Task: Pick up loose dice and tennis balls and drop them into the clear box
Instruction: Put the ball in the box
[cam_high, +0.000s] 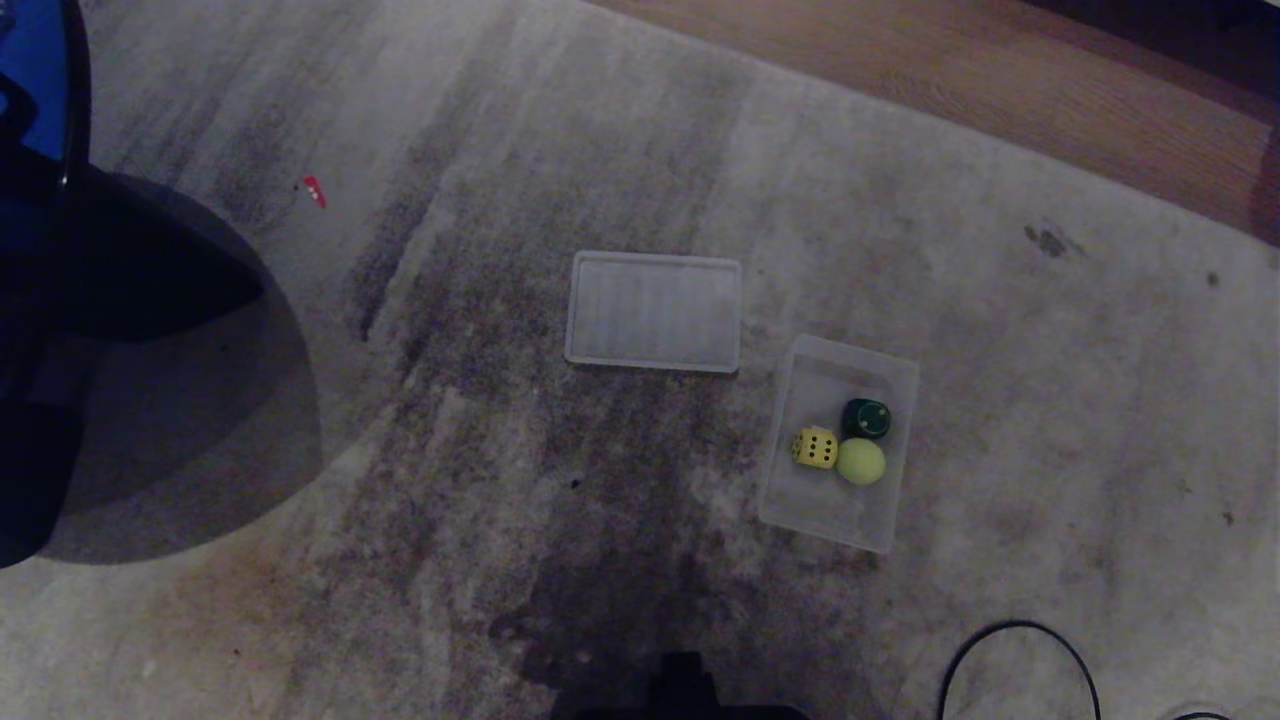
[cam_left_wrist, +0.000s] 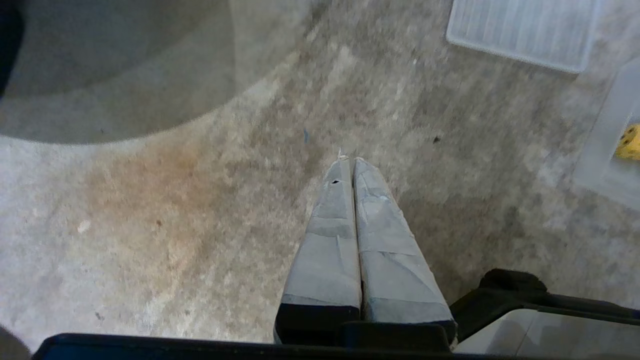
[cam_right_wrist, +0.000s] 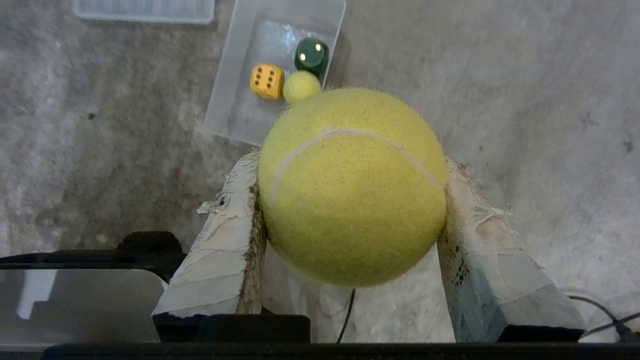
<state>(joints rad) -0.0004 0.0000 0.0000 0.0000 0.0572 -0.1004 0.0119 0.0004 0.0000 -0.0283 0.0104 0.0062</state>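
Note:
The clear box (cam_high: 800, 500) lies on the grey carpet, right of the middle. Inside it sit a yellow die (cam_high: 815, 447) with dark dots, a dark green die (cam_high: 866, 418) with pale dots, and a tennis ball (cam_high: 860, 461). Neither gripper shows in the head view. In the right wrist view my right gripper (cam_right_wrist: 352, 165) is shut on a second yellow-green tennis ball (cam_right_wrist: 352, 200), above the carpet and short of the box (cam_right_wrist: 240, 110). In the left wrist view my left gripper (cam_left_wrist: 350, 160) hangs over bare carpet, its taped fingers pressed together on nothing.
A flat translucent lid (cam_high: 654, 311) lies just left of the box. A dark blue object (cam_high: 40, 300) fills the left edge. A black cable (cam_high: 1020, 650) loops at the lower right. Wood floor (cam_high: 1000, 80) begins beyond the carpet's far edge.

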